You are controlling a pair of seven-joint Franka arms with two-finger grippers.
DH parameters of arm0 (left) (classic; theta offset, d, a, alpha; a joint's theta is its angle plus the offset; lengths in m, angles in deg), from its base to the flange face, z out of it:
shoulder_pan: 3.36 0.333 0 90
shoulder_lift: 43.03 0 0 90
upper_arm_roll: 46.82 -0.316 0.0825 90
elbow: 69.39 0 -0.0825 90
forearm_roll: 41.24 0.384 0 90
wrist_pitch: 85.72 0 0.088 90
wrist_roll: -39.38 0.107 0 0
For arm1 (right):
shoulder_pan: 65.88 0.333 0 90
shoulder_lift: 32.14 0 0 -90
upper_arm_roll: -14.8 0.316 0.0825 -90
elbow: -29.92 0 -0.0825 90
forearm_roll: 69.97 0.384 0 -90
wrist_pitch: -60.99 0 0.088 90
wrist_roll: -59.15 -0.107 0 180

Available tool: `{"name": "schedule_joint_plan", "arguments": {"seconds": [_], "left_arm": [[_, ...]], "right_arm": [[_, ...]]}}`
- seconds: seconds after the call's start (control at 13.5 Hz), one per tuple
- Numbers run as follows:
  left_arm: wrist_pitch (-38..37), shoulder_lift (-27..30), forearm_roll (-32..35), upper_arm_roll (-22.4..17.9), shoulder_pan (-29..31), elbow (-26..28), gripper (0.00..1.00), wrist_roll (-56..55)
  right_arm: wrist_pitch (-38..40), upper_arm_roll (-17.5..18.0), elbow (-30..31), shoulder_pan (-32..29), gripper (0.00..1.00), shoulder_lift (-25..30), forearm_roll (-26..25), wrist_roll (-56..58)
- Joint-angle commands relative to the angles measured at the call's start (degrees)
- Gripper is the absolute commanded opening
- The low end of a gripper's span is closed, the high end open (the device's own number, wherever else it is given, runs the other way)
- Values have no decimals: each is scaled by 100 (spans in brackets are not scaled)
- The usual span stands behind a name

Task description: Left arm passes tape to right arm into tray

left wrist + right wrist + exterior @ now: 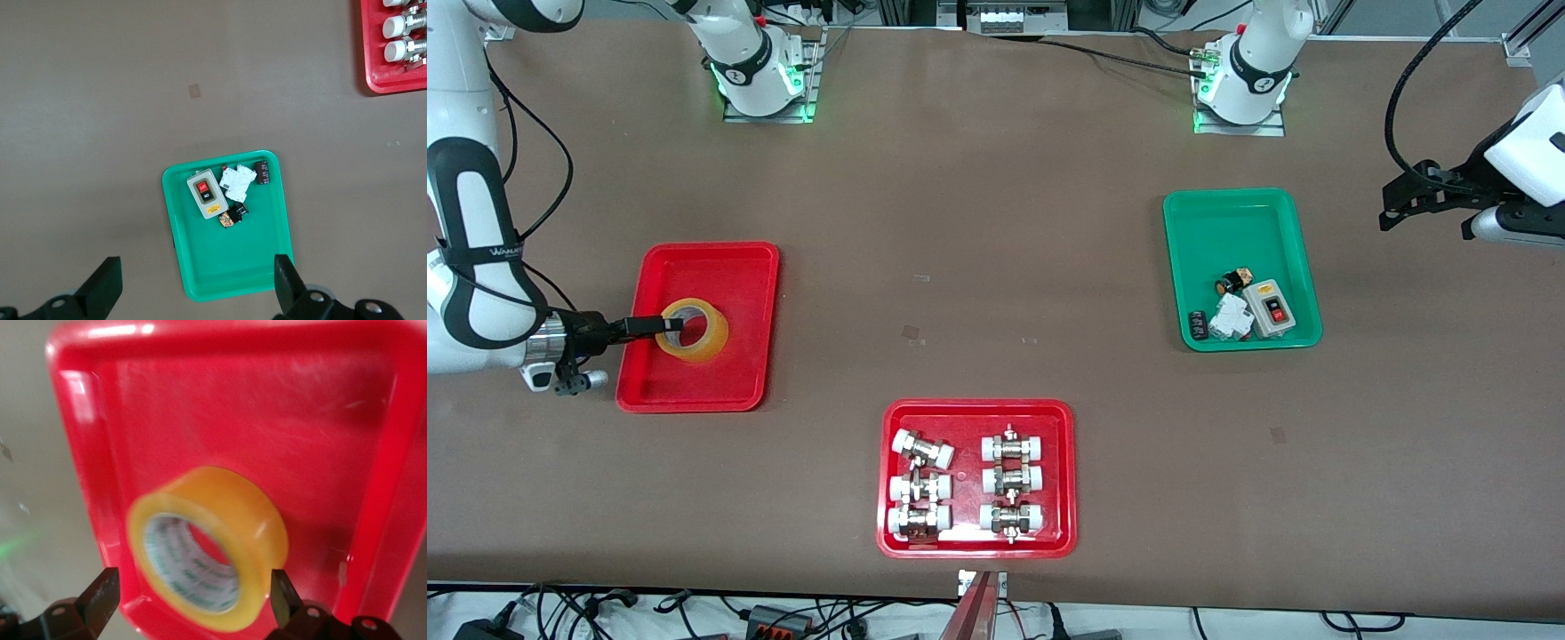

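At the left middle of the front view, the tape point(692, 330) is lying flat in the plain red tray point(720, 258), core upward, resting on the tray floor toward the edge where the right arm is reaching in. In the right wrist view the tape point(213, 547) is showing its yellow band and white printed core, with the tray point(400, 487) rim curving around it.

The right end effector point(660, 325) is sitting at the roll, fingers spread wide; one finger is pointing over the core opening, and the wrist view is showing the two fingertips point(100, 593) standing on either side of the roll without clamping it. The right arm point(476, 258) is entering from the left edge of the front view.

Lower centre of that view, a second red tray point(978, 547) is holding six metal fittings point(921, 449) with white caps in two columns. Toward the right, a green tray point(1232, 209) is carrying a switch box point(1272, 309), a white breaker point(1232, 317) and small dark parts.

At the right edge of the front view, the left arm point(1529, 156) is waiting, its end effector point(1409, 200) up over bare worktop point(996, 196), fingers wide and empty. Its wrist view is looking down on the green tray point(227, 267).
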Motion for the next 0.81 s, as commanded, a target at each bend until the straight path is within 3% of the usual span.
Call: {"name": "schedule_joint_plan", "arguments": {"seconds": [0.0, 0.37, 0.74], "left_arm": [[-26, 6, 136, 29, 3, -26, 100, 59], [-70, 6, 136, 29, 3, -26, 100, 59], [-79, 6, 136, 21, 12, -26, 100, 59]], "right_arm": [[183, -4, -89, 531, 100, 807, -710, -1213], [790, 5, -846, 1332, 100, 1703, -2099, -2613], [887, 14, -1005, 1394, 100, 2346, -2206, -2606]]}}
